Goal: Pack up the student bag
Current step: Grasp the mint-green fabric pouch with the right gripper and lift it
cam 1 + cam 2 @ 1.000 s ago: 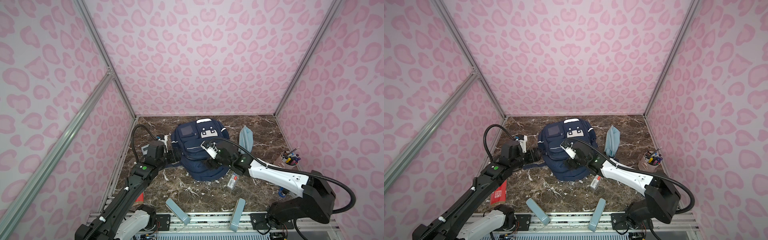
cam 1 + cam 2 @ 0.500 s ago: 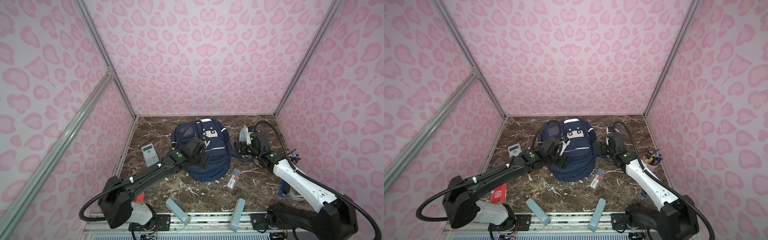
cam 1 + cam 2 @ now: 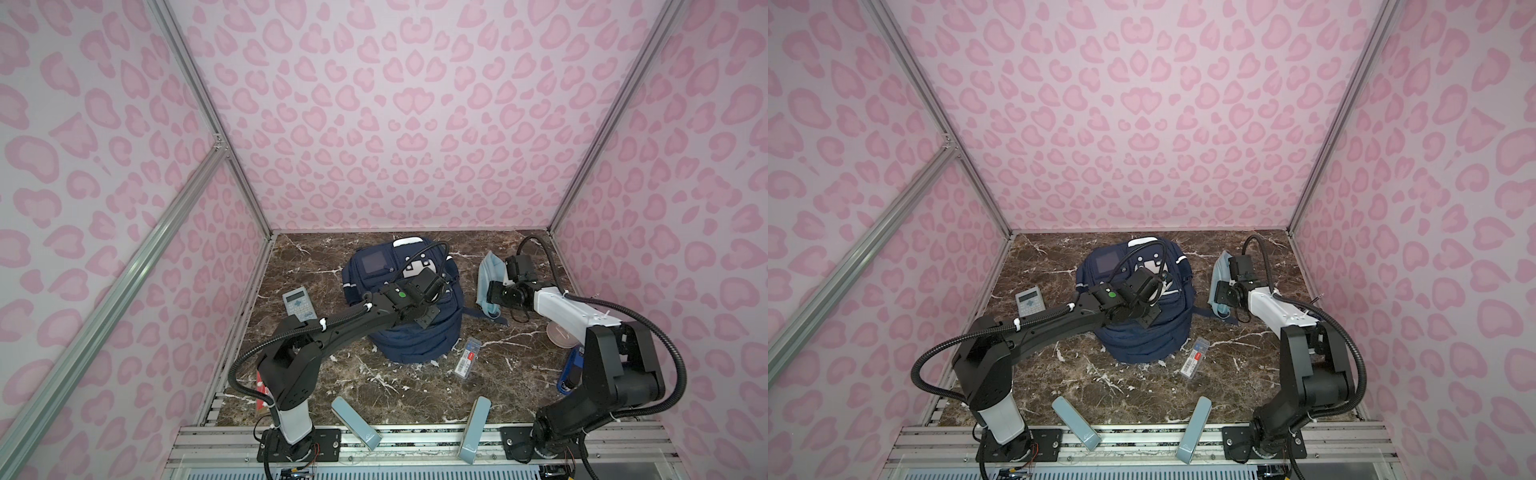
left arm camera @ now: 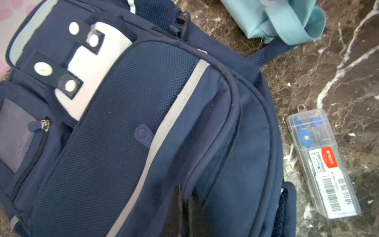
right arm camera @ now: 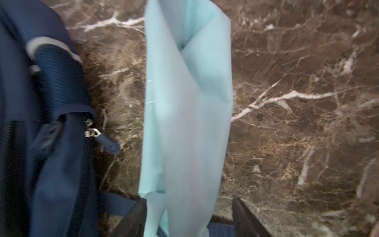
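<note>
Now that my left arm has swung in from frame left, the left claw (image 4: 185,191) sits clenched on the student bag (image 3: 409,343), mid-counter (image 3: 374,386) in both top views; whether it pinches fabric I cannot tell. At frame right, the right claw (image 5: 189,202) has left the bag and stands released, straddling the light-blue pouch (image 5: 184,123). I judge that goes in next.

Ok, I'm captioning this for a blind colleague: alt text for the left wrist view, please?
A navy student bag with grey stripes and a white patch fills most of the view, lying on a brown marble table. Beside it lie a clear plastic case with a barcode label and part of a light-blue pouch.
</note>
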